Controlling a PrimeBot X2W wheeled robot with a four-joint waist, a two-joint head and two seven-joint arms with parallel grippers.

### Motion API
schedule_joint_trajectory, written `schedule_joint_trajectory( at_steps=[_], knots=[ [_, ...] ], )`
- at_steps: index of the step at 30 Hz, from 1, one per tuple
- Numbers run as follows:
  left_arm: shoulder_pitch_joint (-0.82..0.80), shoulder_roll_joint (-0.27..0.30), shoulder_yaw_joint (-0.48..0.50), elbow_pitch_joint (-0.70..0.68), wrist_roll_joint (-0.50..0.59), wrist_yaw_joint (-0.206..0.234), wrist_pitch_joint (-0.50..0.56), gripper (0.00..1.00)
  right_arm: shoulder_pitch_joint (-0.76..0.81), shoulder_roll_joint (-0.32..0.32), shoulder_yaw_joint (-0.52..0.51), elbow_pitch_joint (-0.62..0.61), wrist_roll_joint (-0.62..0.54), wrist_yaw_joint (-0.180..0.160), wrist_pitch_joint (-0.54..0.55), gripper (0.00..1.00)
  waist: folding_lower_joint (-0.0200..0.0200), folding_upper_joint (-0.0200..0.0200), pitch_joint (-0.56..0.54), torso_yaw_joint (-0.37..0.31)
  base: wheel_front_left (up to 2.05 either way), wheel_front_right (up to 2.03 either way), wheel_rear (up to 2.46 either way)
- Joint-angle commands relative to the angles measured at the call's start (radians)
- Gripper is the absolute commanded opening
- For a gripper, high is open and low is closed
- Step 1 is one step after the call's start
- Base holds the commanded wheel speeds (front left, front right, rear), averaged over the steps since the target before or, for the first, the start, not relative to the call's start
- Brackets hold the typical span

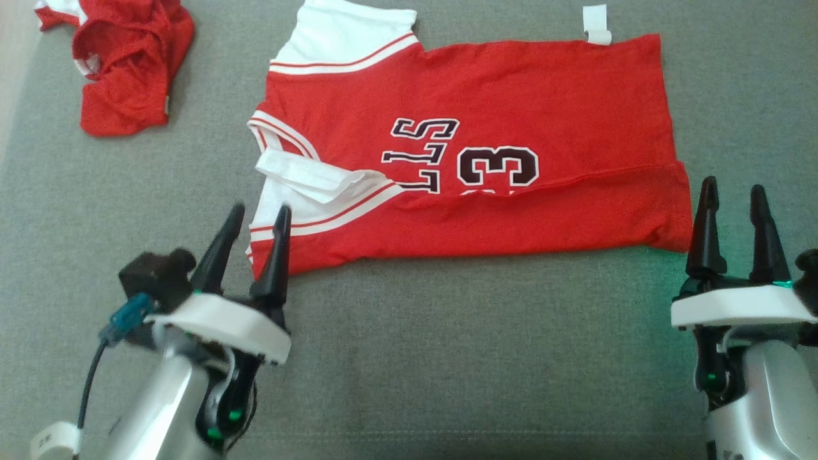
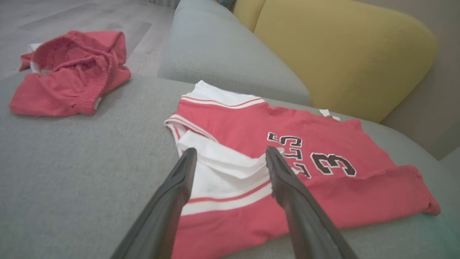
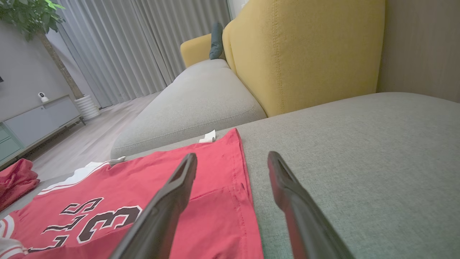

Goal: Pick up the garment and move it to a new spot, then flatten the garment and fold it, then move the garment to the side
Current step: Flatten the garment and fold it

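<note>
Head view is showing a red shirt [image 1: 473, 140] lying flat on a grey sofa [image 1: 447, 358]. White sleeves [image 1: 345, 32] with red stripes are showing at its left end, and dark letters and a big 3 are showing on the red part. Its near long edge is lying folded over, covering the bottom of the number. A small white tag [image 1: 596, 24] is sticking out at the far edge.

The left gripper [image 1: 261, 214] is hovering at the shirt's near left corner, its fingers standing apart and holding nothing. In the left wrist view they are pointing over one of the white sleeves; I cannot tell if they are touching it. The right gripper [image 1: 733, 191] is hovering just beside the shirt's near right corner, fingers spread wide and holding nothing.

A crumpled red heap of clothing [image 1: 128, 64] is sitting at the sofa's far left, well apart from the shirt. A yellow cushion [image 3: 305, 54] is standing behind the seat.
</note>
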Motion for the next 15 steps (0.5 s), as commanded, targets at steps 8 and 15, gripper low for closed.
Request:
schedule_joint_trajectory(
  at_steps=[8,15],
  knots=[
    [0.068,0.057,0.043,-0.036,-0.064,0.060,0.156,1.00,0.034,-0.005,0.043,-0.069,0.001,0.007,0.042,1.00,0.0000,0.0000,-0.015,0.001,0.00,0.00,0.00],
    [0.049,0.051,0.057,0.032,-0.096,0.100,0.230,1.00,0.026,-0.005,0.066,-0.078,0.010,0.007,0.048,1.00,0.0000,0.0000,0.016,-0.024,0.00,0.00,0.00]
  ],
)
